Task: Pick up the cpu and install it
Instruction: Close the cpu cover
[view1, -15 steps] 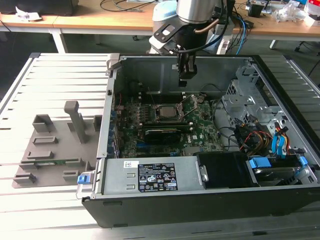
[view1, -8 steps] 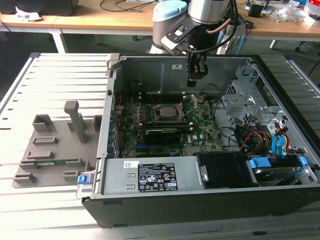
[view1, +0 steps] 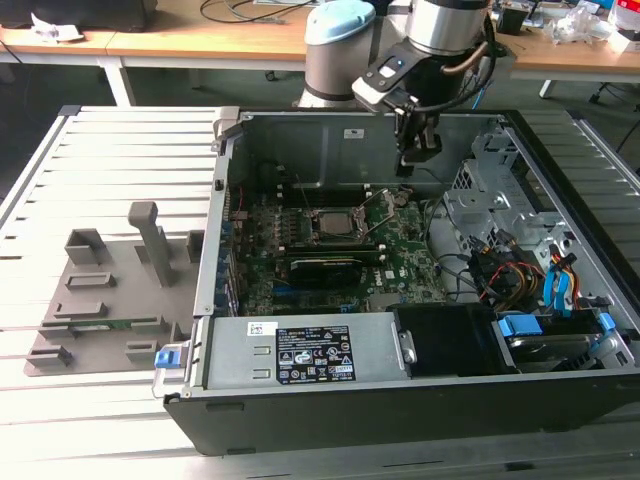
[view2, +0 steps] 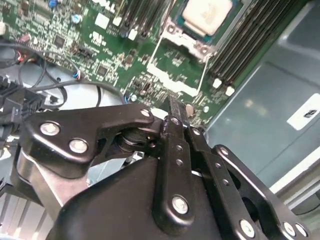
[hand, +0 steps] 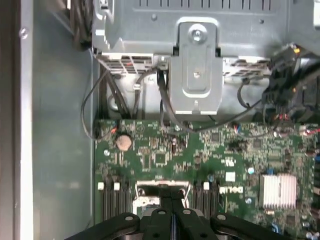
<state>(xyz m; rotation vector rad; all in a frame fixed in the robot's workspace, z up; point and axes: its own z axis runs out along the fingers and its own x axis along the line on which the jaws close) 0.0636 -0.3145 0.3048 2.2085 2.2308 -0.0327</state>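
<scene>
Silvery cpu (view2: 206, 15) already sits in its socket (view1: 340, 228) on the motherboard (hand: 210, 165), retaining frame (view2: 177, 75) apparently unlatched, while the hand (view2: 172, 117), fingers pressed together and carrying nothing, hovers above the open case (view1: 400, 135).

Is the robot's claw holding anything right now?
No. The gripper is shut with nothing between its fingertips, above the motherboard. The cpu already lies in its socket.
</scene>
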